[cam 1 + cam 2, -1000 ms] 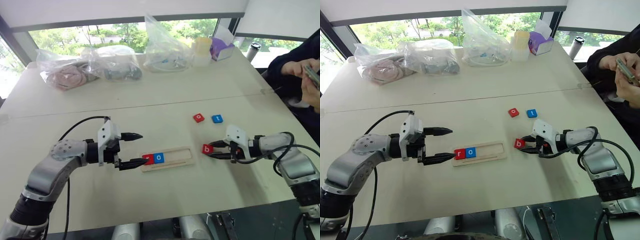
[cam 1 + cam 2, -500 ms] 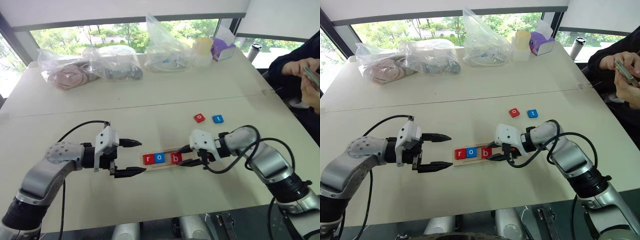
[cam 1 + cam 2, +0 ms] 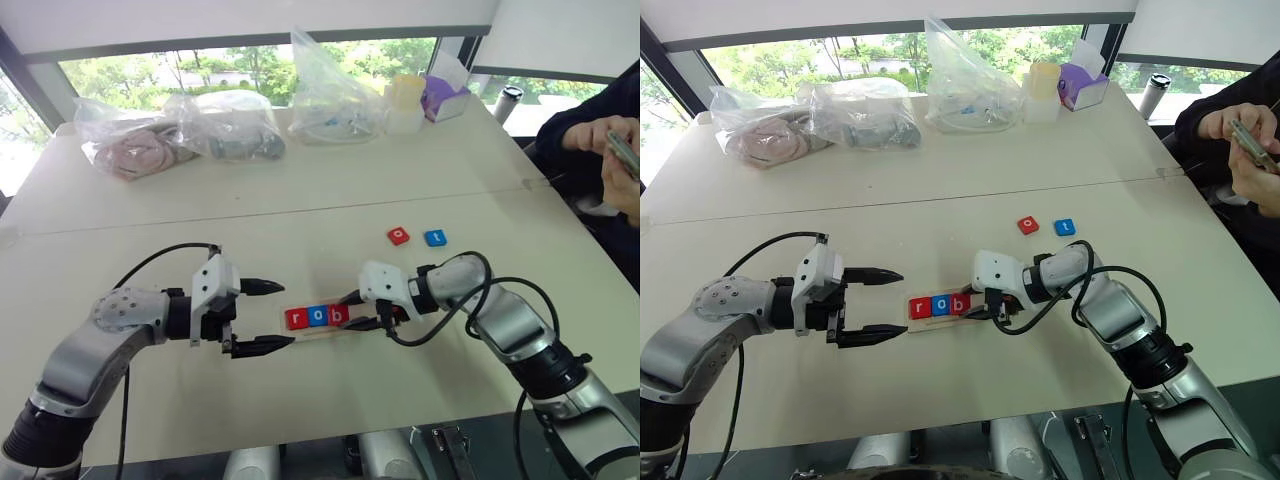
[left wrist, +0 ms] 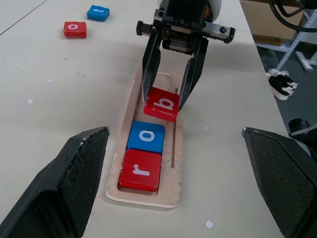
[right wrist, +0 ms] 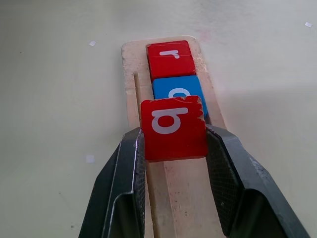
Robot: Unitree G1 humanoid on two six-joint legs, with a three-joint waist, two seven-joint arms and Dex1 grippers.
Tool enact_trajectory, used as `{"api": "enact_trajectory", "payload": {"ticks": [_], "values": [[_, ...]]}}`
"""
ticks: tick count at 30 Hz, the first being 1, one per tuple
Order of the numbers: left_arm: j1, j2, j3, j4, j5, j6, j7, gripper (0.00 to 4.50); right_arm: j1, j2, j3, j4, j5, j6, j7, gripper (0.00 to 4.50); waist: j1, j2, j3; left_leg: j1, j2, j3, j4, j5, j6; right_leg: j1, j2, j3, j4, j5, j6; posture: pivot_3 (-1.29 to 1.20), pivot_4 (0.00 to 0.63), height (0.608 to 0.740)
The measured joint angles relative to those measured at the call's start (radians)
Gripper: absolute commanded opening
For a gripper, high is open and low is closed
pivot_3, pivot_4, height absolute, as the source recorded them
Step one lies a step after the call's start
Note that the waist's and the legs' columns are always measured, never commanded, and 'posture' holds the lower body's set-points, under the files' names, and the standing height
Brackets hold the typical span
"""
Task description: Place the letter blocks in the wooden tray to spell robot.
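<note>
Since a second ago, the right gripper has swung in from the open bench and now holds the red "b" block clamped between its fingers, tilted over the third slot of the wooden tray, its near edge overlapping the blue "o" block. With the red "r" block seated beside that, "rob" is nearly spelled. Red "o" and blue "t" lie close together on the bench. Left gripper hovers with jaws wide apart, empty, at the tray's end.
</note>
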Motion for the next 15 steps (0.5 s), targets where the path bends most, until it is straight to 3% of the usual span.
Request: {"api": "enact_trajectory", "payload": {"ticks": [15], "values": [[0.000, -0.005, -0.001, -0.011, 0.000, 0.002, 0.009, 4.50, -0.004, 0.010, 0.016, 0.038, -0.031, -0.039, 0.003, 1.13, 0.000, 0.000, 0.000, 0.000, 0.000, 0.000, 0.000, 0.000, 0.000, 0.000, 0.000, 0.000, 0.000, 0.000, 0.000, 0.00, 0.150, 0.740]]}}
